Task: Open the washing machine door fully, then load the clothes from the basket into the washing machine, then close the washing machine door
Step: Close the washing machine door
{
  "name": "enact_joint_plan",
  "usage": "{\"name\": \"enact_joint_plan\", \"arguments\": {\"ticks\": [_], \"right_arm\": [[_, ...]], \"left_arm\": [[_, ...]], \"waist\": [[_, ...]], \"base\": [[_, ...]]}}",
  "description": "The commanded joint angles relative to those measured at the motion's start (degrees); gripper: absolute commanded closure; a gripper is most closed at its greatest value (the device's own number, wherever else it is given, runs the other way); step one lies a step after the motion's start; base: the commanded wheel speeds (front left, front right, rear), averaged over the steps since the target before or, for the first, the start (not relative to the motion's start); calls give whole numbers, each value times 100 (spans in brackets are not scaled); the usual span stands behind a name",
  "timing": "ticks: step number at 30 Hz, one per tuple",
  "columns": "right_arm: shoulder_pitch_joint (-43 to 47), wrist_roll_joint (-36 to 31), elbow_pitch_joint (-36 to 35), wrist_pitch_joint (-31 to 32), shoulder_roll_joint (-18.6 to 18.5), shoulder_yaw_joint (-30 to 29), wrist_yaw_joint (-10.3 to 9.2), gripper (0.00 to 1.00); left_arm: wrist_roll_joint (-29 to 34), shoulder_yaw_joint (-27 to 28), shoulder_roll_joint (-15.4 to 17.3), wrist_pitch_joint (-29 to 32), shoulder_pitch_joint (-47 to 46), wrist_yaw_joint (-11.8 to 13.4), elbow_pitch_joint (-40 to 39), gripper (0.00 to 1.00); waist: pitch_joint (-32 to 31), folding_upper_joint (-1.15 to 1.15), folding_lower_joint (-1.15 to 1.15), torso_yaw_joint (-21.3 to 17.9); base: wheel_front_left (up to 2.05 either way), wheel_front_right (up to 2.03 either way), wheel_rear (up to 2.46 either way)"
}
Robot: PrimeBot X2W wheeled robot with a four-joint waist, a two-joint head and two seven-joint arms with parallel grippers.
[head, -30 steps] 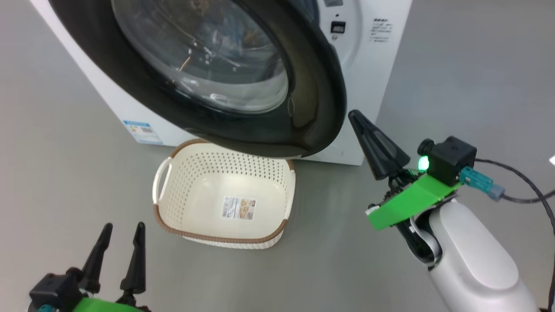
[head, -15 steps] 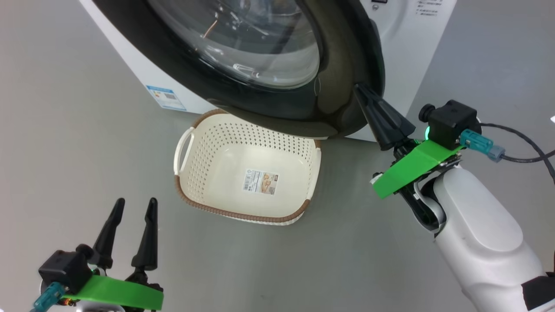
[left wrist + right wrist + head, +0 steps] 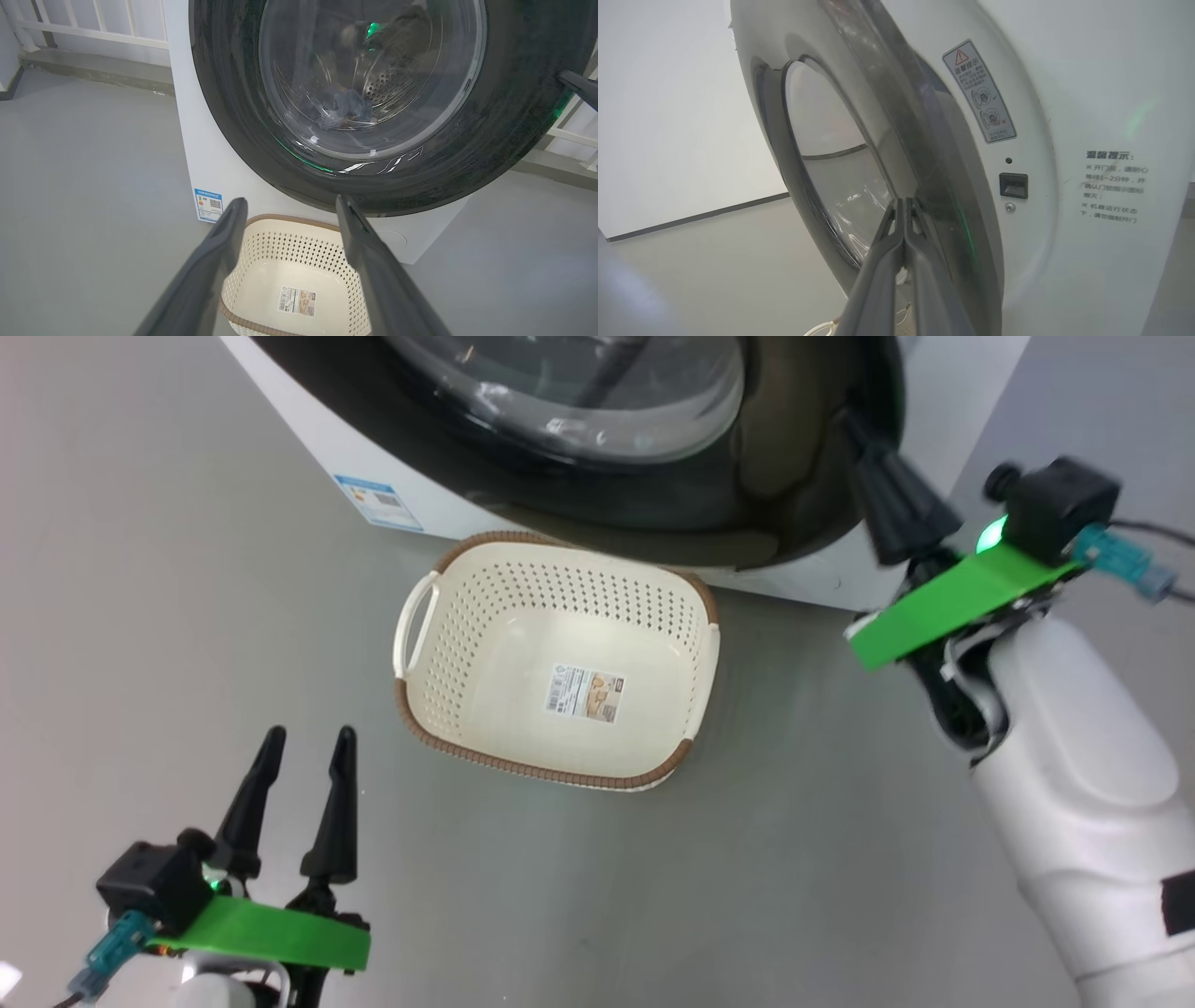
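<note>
The washing machine (image 3: 205,140) is a white box whose door (image 3: 653,495), black-rimmed with a bulging glass, stands ajar close to its front. Through the glass, bluish clothes (image 3: 343,109) lie in the steel drum. On the floor below the door sits the basket (image 3: 560,681), cream with a brown rim, holding nothing but its label. My right gripper (image 3: 864,439) is shut, its tips (image 3: 903,201) pressed against the door's (image 3: 817,140) outer edge. At the lower left my left gripper (image 3: 303,742) is open and empty, its fingers (image 3: 236,210) pointing over the basket (image 3: 299,280) toward the door (image 3: 233,93).
Grey floor (image 3: 168,616) spreads to the left and in front of the basket. The latch slot (image 3: 1013,184) sits in the machine's front beside the door edge. A white railing (image 3: 93,28) runs behind the machine. A cable (image 3: 1144,527) trails from my right wrist.
The camera has shifted, so the basket sits further right and higher in view. My right gripper has gone from beside the door's rim to against it, and the door has swung nearer the machine.
</note>
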Motion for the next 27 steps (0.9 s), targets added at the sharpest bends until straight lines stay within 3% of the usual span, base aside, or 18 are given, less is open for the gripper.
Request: {"name": "enact_joint_plan", "arguments": {"ticks": [1, 17, 27], "right_arm": [[-194, 2, -104, -27, 106, -43, 2, 100], [-1084, -232, 345, -27, 55, -951, 2, 100], [-1332, -392, 366, -27, 154, -1173, 2, 100]], "left_arm": [[-21, 187, 101, -70, -192, -18, -146, 0], [-65, 103, 18, -70, -385, -18, -243, 0], [-68, 97, -2, -70, -420, -18, -249, 0]], "waist": [[91, 0, 0, 68], [407, 0, 0, 450], [443, 0, 0, 511]], "base": [[0, 0, 0], [0, 0, 0], [0, 0, 0]]}}
